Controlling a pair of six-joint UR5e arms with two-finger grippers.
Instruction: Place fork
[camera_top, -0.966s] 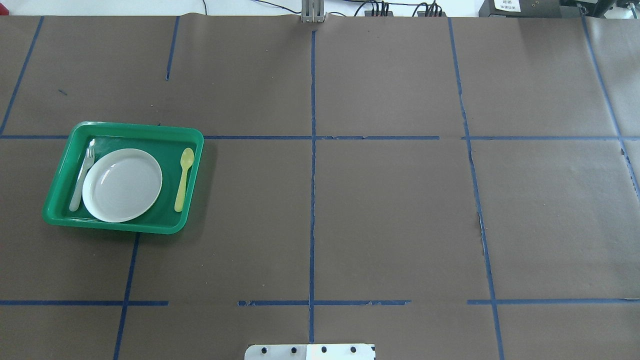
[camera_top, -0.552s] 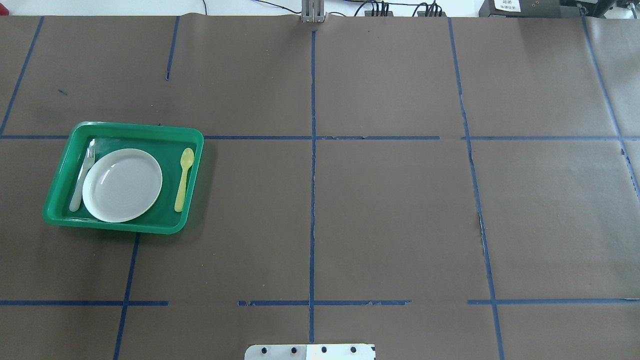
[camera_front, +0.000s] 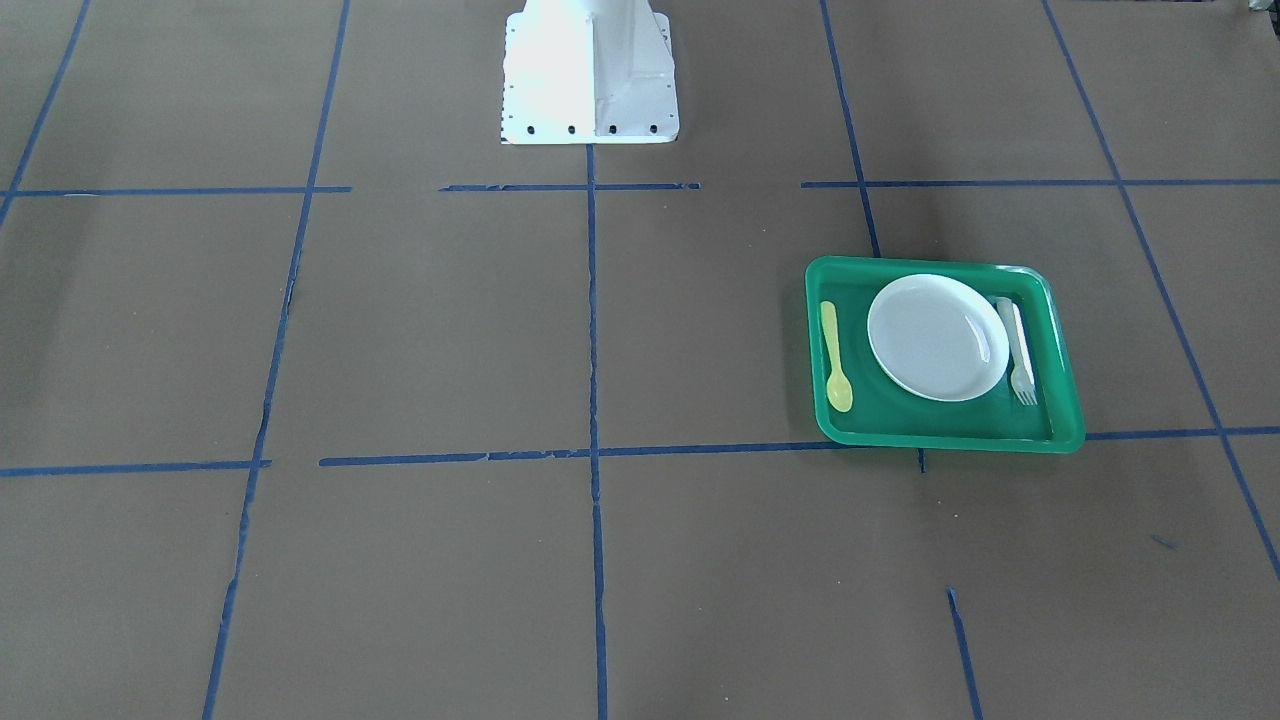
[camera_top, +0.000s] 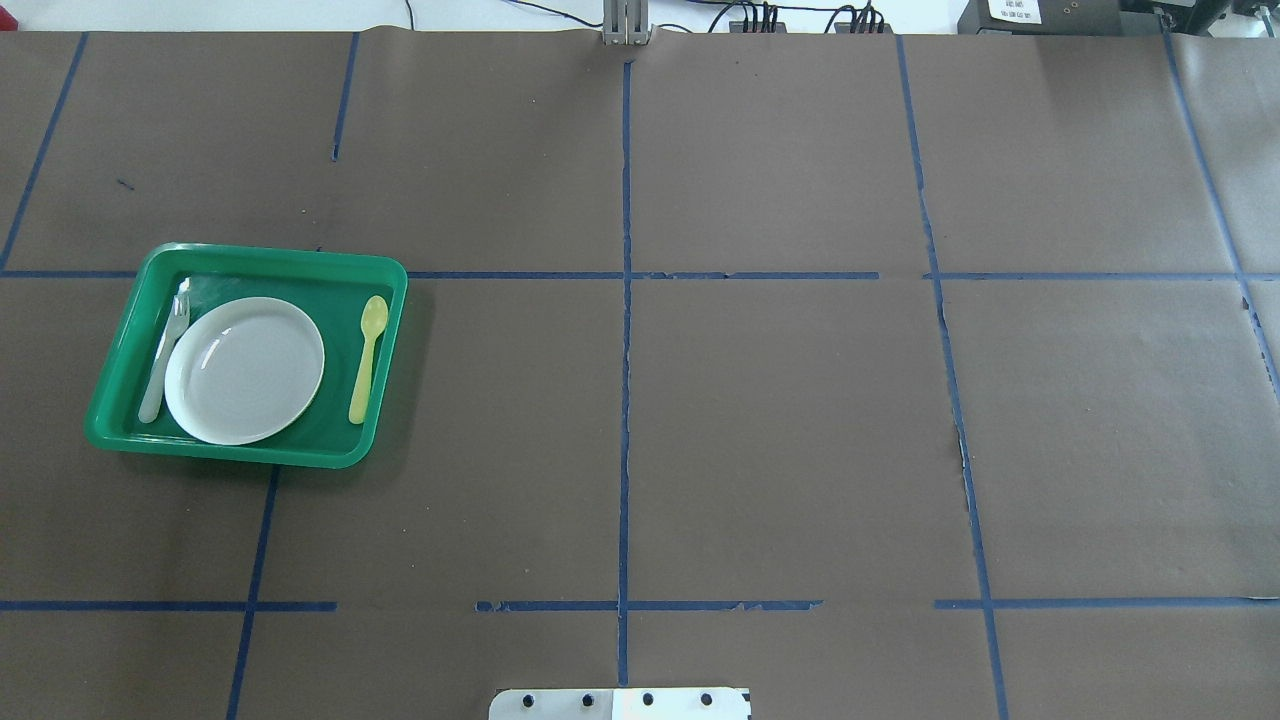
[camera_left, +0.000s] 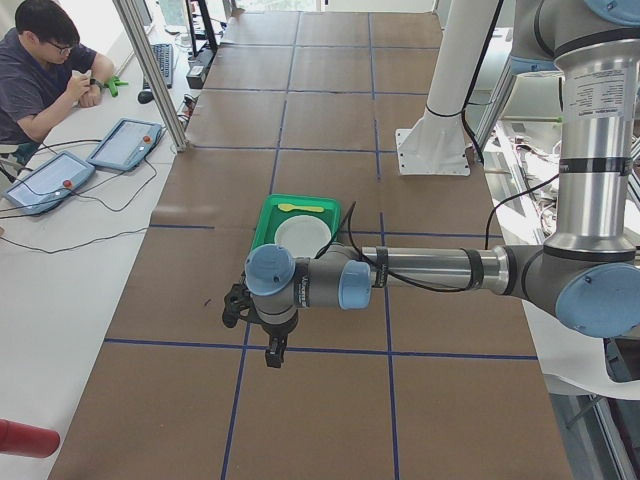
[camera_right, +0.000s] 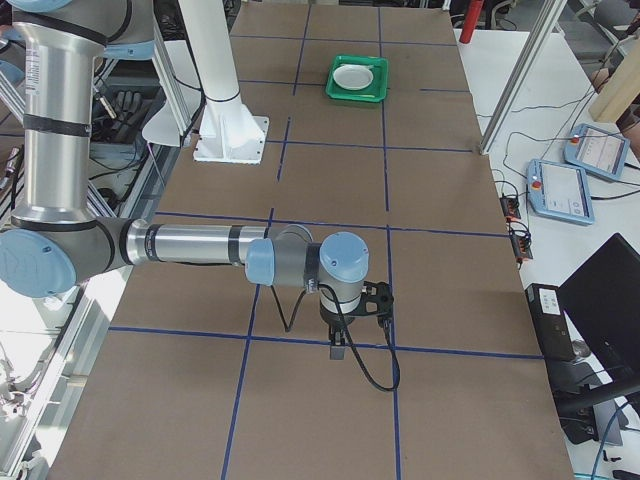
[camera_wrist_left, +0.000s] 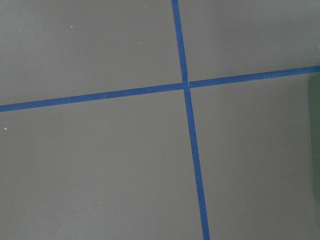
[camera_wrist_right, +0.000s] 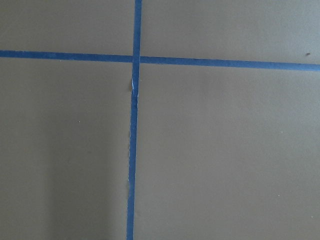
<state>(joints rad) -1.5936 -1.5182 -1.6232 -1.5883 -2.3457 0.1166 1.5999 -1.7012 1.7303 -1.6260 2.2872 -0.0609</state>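
The pale fork (camera_top: 165, 350) lies in the green tray (camera_top: 250, 255) just left of the white plate (camera_top: 245, 370), tines toward the far side. In the front-facing view the fork (camera_front: 1018, 350) lies to the right of the plate (camera_front: 935, 337) in the tray (camera_front: 940, 265). No gripper touches it. My left gripper (camera_left: 272, 352) hangs above bare table, nearer the left-end camera than the tray (camera_left: 262, 215). My right gripper (camera_right: 338, 350) hangs above a tape line far from the tray (camera_right: 357, 97). Both show only in the side views, so I cannot tell whether they are open or shut.
A yellow spoon (camera_top: 367, 358) lies in the tray on the plate's other side. The robot's white base (camera_front: 590, 80) stands at the table's edge. Blue tape lines cross the brown table cover. An operator (camera_left: 45, 70) sits at a side desk with tablets.
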